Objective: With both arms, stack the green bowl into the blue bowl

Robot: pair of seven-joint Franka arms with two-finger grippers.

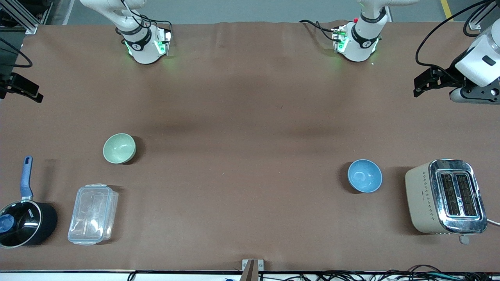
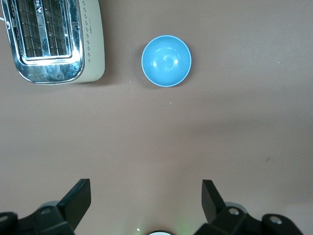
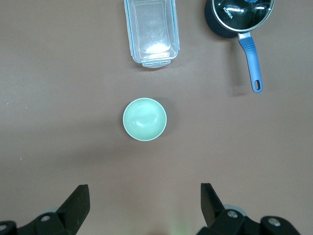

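The green bowl (image 1: 119,148) sits upright and empty on the brown table toward the right arm's end; it also shows in the right wrist view (image 3: 145,119). The blue bowl (image 1: 365,175) sits upright and empty toward the left arm's end, beside the toaster; it also shows in the left wrist view (image 2: 166,60). My left gripper (image 2: 146,196) is open and empty, high over bare table, apart from the blue bowl; it shows at the front view's edge (image 1: 424,84). My right gripper (image 3: 145,198) is open and empty, high over bare table, apart from the green bowl; it shows at the other edge (image 1: 23,91).
A cream and chrome toaster (image 1: 445,197) stands at the left arm's end. A clear plastic container (image 1: 93,214) and a black saucepan with a blue handle (image 1: 23,222) lie nearer to the front camera than the green bowl. Brown table (image 1: 242,156) lies between the bowls.
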